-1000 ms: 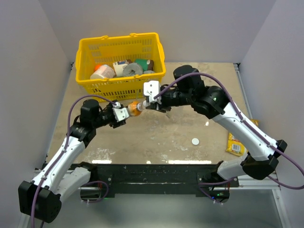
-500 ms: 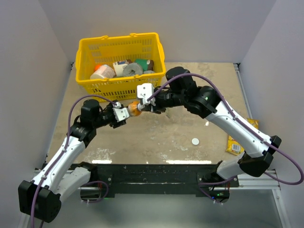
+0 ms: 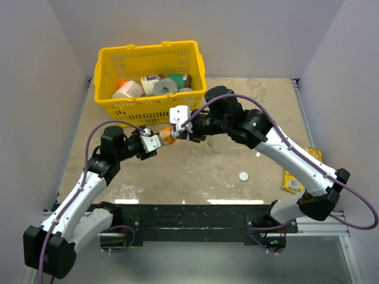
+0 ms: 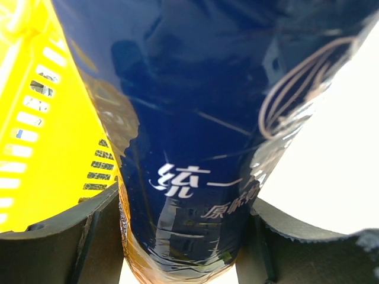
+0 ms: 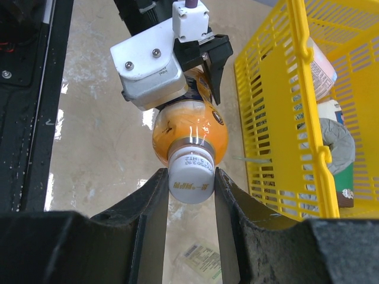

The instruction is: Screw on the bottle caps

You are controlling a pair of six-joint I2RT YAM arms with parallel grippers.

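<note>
Gripping the bottle [image 5: 189,133] body, left end effector [image 3: 159,141] steadies it sideways so right end effector [image 5: 189,175], closed on the cap [image 5: 190,182], can twist

I see my left claw [image 4: 186,251] clamped on the bottle [image 4: 207,106], whose dark blue label with white lettering fills most of the view. A yellow basket [image 4: 41,154] sits behind on the left.

Table [image 3: 201,171] bears basket [image 3: 148,110], loose cap [image 3: 243,176], packet [image 3: 293,178] (yellow)
</note>
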